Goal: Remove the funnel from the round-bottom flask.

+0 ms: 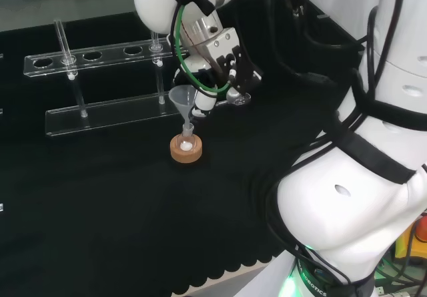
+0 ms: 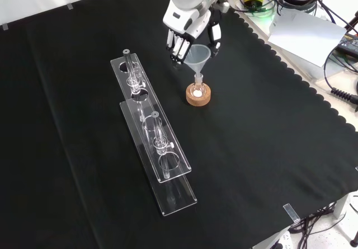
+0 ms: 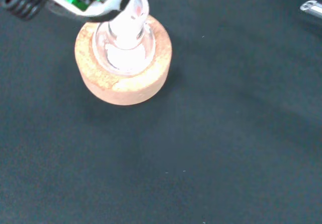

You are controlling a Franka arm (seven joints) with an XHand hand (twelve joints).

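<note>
Funnel seated in the flask, with the hand set around its cone

The table (image 2: 268,148), draped in black cloth, is seen carrying a clear rack (image 2: 151,131) of two long tiers, which lies to the left of the flask in the front view. The hand (image 2: 187,28) is positioned at the funnel (image 2: 197,56), with its fingers (image 2: 178,46) extended on one side of the cone and the thumb on the other; whether the rim is actually touched cannot be told, and no curling round it is seen. The cork ring (image 2: 198,96) is placed on the cloth near the rack, and the round-bottom flask (image 3: 124,45) is seated upright in it, the funnel's stem being held in its neck
</note>
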